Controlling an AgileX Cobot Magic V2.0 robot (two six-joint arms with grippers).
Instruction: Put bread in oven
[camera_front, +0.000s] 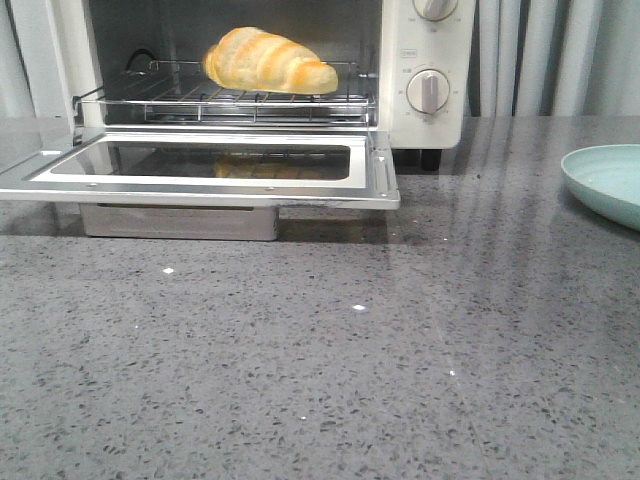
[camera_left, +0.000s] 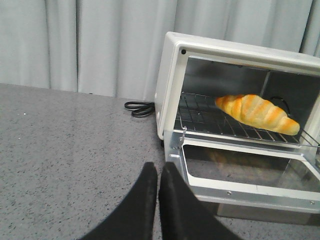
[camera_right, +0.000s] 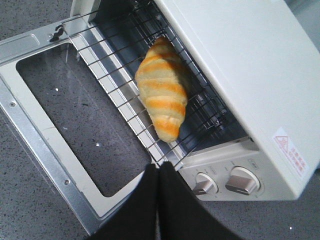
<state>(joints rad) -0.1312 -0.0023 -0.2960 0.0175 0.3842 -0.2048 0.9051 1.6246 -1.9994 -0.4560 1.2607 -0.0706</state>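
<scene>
The bread (camera_front: 268, 60), a golden-yellow ridged croissant roll, lies on the wire rack (camera_front: 230, 100) inside the cream-white oven (camera_front: 425, 120). The glass door (camera_front: 200, 165) hangs open, flat over the counter. The bread also shows in the left wrist view (camera_left: 257, 113) and the right wrist view (camera_right: 162, 95). My left gripper (camera_left: 158, 167) is shut and empty, near the door's left corner. My right gripper (camera_right: 158, 167) is shut and empty, above the door's right corner by the knobs (camera_right: 240, 182). Neither gripper shows in the front view.
A pale green plate (camera_front: 610, 180) sits at the right edge of the grey speckled counter (camera_front: 320, 360). A black cord (camera_left: 139, 107) lies coiled left of the oven. Grey curtains hang behind. The open door juts out over the counter.
</scene>
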